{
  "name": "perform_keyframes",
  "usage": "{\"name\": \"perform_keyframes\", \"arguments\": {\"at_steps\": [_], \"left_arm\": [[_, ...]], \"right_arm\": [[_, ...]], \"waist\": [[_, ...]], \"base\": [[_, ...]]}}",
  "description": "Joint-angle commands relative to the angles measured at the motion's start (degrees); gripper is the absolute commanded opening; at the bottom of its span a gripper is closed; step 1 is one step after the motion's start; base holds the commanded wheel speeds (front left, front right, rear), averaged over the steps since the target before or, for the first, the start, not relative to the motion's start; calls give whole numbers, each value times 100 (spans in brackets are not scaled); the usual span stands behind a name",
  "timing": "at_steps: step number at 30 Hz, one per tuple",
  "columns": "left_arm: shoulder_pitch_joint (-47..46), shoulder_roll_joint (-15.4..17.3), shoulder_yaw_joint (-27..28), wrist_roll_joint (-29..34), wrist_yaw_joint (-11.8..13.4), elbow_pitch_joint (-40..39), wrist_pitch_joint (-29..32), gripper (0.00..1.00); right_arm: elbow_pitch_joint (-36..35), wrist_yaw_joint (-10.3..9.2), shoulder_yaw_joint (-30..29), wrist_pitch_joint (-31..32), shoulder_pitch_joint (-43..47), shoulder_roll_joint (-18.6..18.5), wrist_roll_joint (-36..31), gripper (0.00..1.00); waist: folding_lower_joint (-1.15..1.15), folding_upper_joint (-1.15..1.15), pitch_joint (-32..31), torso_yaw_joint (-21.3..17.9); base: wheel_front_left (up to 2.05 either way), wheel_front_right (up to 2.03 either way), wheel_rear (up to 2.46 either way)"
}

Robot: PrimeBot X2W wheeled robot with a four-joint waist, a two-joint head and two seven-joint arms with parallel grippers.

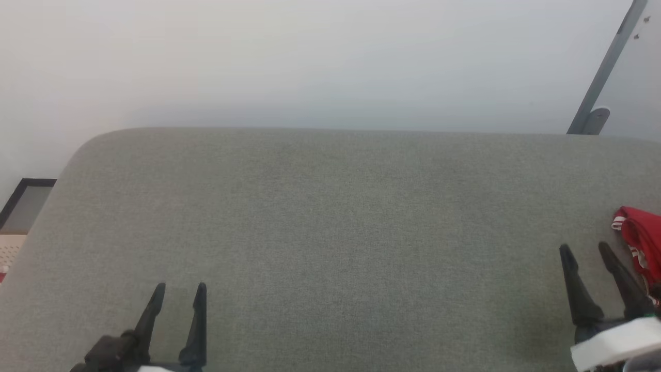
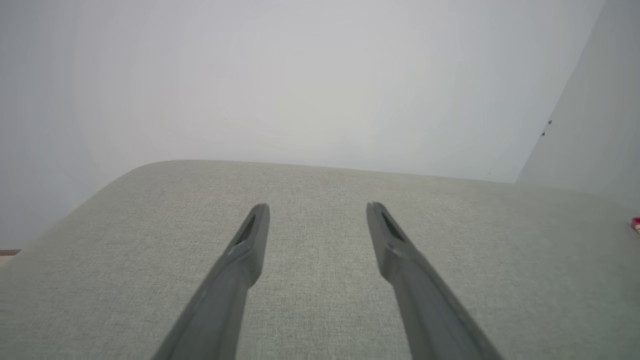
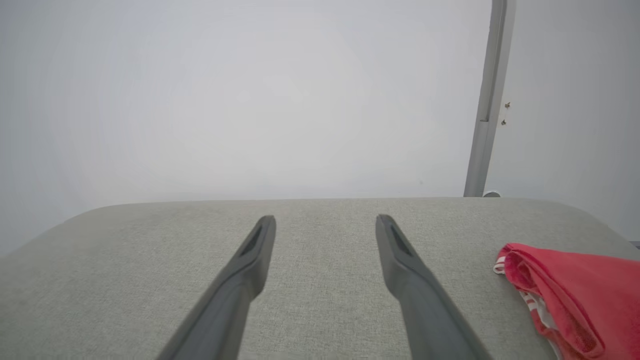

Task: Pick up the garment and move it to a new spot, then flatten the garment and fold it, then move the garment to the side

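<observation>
At the lower left of the head view, the left gripper hovers over the grey padded surface. Its fingers are spread wide and empty, and it is well apart from the task's thing. Across the surface, the right gripper also stands wide open and holds nothing. Just to the right of its outer finger lies the garment, bunched at the surface's right edge and cut off by the frame. The part that shows runs roughly alongside the fingers. The right arm is plainly nearer, so the pickup likely calls for a short shift rightward.
</observation>
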Motion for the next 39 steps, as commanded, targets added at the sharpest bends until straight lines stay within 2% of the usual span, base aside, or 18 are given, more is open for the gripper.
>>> {"name": "perform_keyframes", "arguments": {"at_steps": [1,12,39], "left_arm": [[118,5,32,98,-7,-53,-23,100],[345,3,76,214,-8,-237,-23,100],[288,-52,138,245,-7,-332,-23,100]], "right_arm": [[-137,-9,-85,-23,142,103,-84,100],[-402,-9,-154,-21,462,320,-243,100],[-526,-9,-279,-6,506,413,-176,100]], "waist": [[0,0,-26,6],[0,0,-51,-51],[0,0,5,-113]], "base": [[0,0,0],[0,0,0],[0,0,0]]}}
